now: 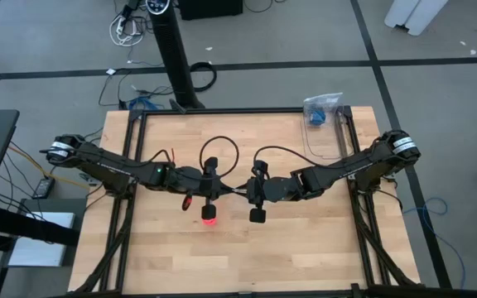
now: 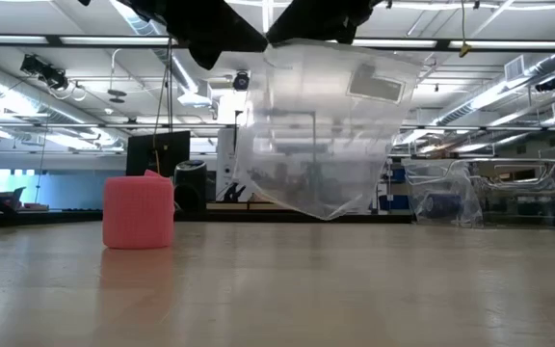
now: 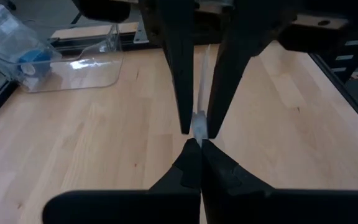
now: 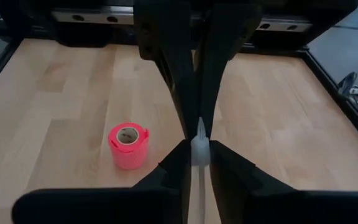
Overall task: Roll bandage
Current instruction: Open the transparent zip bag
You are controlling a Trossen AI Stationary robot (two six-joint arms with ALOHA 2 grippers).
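Standing upright on the table, the bandage (image 1: 209, 216) sits just beside the left hand (image 1: 208, 195), only that hand pinching clear plastic.

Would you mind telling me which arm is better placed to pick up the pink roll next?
Probably left: the left gripper hangs nearer the bandage than the right gripper, though it pinches the clear bag.
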